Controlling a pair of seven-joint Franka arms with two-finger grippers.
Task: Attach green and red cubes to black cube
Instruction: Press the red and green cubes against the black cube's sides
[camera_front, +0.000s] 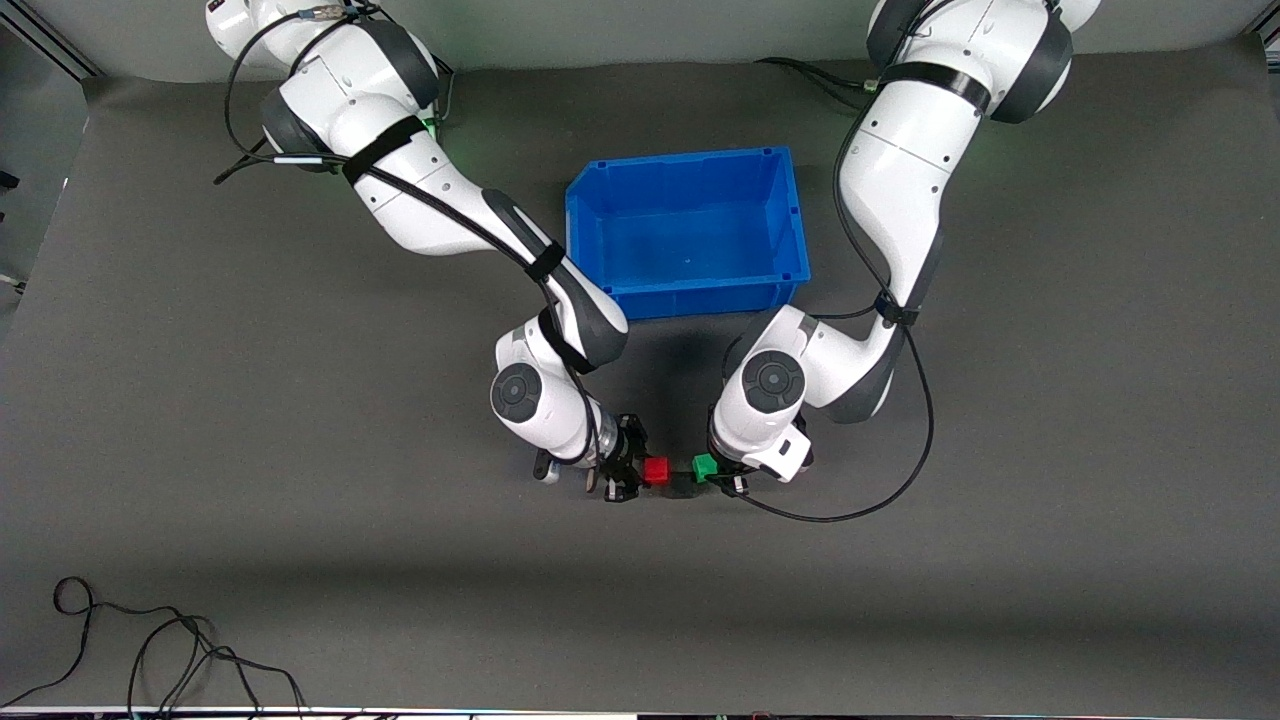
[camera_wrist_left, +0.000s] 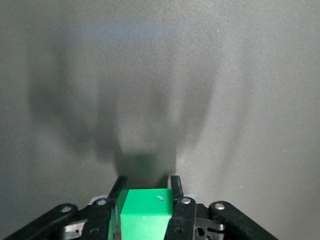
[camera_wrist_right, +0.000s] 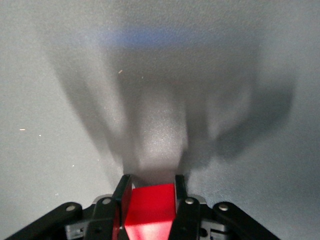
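Observation:
My left gripper is shut on the green cube, which sits between its fingers in the left wrist view. My right gripper is shut on the red cube, clamped between its fingers in the right wrist view. Both hands hang low over the grey mat, on the side of the blue bin nearer the front camera. The two cubes face each other across a small gap. A dark patch lies on the mat under that gap. I cannot tell whether it is the black cube or shadow.
The blue bin stands open toward the robots' bases, between the two arms. A loose black cable lies on the mat at the near corner on the right arm's end. Each wrist view shows only bare mat and shadows ahead of the fingers.

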